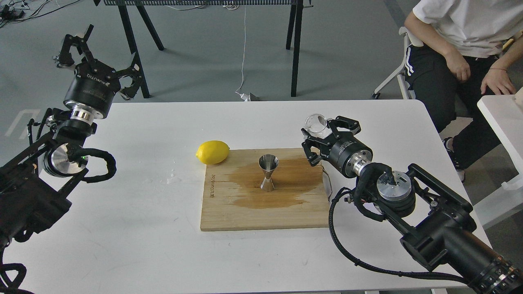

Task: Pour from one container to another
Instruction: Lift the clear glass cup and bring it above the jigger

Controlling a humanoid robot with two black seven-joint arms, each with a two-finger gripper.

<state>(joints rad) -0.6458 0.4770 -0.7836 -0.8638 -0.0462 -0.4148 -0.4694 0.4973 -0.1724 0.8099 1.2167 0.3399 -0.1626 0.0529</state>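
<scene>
one glass cup in your right claw, one jigger waiting on the board.

you have two arms in view. your right claw (322, 132) is closed around the single clear glass cup (316, 123), holding it roughly upright above the white table (122, 228), just beyond the right end of the one wooden board (245, 212). your left claw (96, 53) hangs past the far left corner of the table, its fingers spread and holding nothing. one steel jigger (268, 172) stands upright near the middle of the board, on a dark wet stain (294, 183) that spreads around its foot. one lemon (212, 152) lies at the board's far left corner. a few drops (173, 178) sit on the table left of the board. one seated person (461, 53) is at the far right.
</scene>
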